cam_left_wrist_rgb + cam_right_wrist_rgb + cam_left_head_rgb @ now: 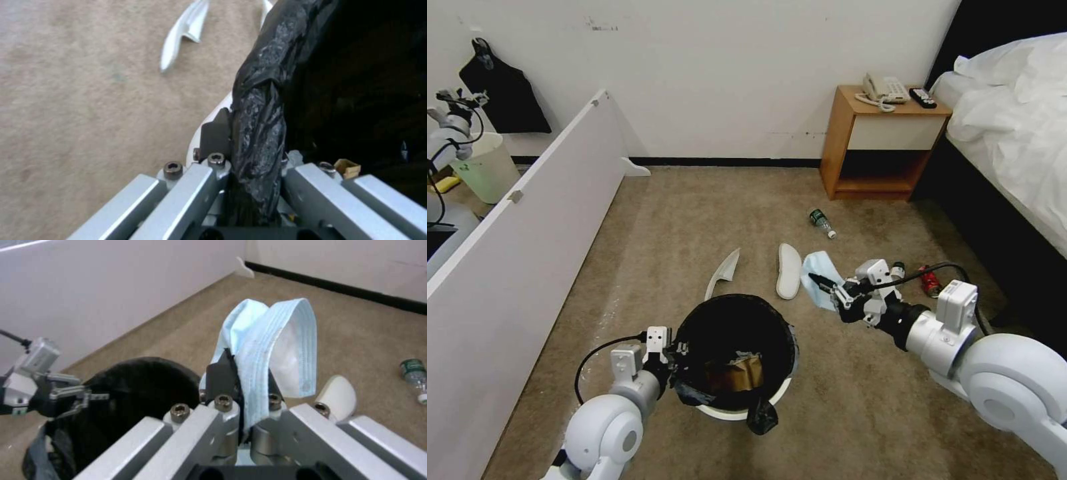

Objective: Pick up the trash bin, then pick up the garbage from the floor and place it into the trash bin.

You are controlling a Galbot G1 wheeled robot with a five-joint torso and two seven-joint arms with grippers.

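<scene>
At the far left, a white panel runs along the carpet, with a cream bucket and a black bag hung on the wall beyond it. At about 7 o'clock in the head view, the left gripper is clamped on the bin rim: the left wrist view shows one dark finger outside the white wall and the black liner pinched between the jaws. The bin sits at 6 o'clock, held at its 9 o'clock edge, and a brown cardboard scrap lies inside it. Just beyond the bin, at 12 o'clock from it, two white slippers lie on the carpet: one on its edge, one sole-up. Farther off, near the nightstand, lies a small bottle. At 4 o'clock from centre, the right gripper is closed on a light-blue mask, held above the carpet at 1 o'clock from the bin; in the right wrist view the mask stands up, pinched between the two fingers. Behind that wrist lie a second small bottle and a red can, close to the bed at the right edge.
</scene>
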